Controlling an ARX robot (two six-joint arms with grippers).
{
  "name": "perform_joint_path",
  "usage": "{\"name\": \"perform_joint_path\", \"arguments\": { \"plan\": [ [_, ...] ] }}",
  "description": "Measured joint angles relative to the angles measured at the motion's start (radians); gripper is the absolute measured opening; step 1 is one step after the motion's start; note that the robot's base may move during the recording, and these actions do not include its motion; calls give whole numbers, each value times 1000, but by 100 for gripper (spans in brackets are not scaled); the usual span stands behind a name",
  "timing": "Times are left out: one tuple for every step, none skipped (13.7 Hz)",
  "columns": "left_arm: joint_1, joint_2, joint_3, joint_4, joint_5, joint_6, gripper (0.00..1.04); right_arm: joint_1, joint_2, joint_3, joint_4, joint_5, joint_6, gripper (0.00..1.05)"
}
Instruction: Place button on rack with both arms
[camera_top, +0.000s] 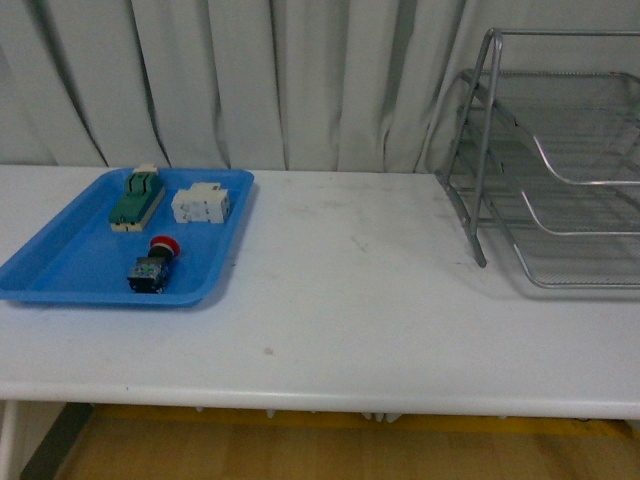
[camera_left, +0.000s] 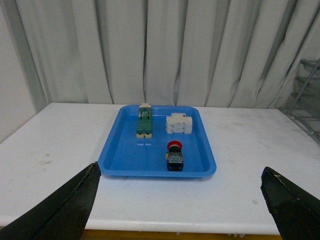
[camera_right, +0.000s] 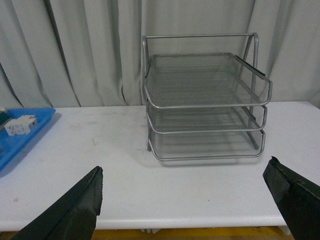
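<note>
On the flat blue plastic tray (camera_top: 85, 255), by its near rim, lies the small red-capped push-button (camera_top: 155, 263), ungrasped; silver three-tier wire-mesh rack (camera_top: 560, 170) well apart from that tray. Left pincer (camera_left: 180, 171) and right pincer (camera_right: 185, 166) gape wide. Nothing done yet.

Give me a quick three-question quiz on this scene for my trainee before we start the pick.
1. True or false: the button lies inside the blue tray.
2. How many tiers does the rack have? A) two B) three C) four
3. Fill in: the left gripper and the right gripper are both ___, and neither holds anything.

Key: 1 true; 2 B; 3 open.
</note>
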Motion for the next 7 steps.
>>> {"name": "perform_joint_path", "arguments": {
  "plan": [
    [0,0,0,0,0,0,98,0,0,0,0,0,0,98],
    [0,0,0,0,0,0,98,0,0,0,0,0,0,98],
    [0,0,0,0,0,0,98,0,0,0,0,0,0,98],
    [0,0,0,0,0,0,98,0,0,0,0,0,0,98],
    [0,0,0,0,0,0,98,0,0,0,0,0,0,98],
    [0,0,0,0,0,0,98,0,0,0,0,0,0,98],
    [0,0,0,0,0,0,98,0,0,0,0,0,0,98]
  ]
}}
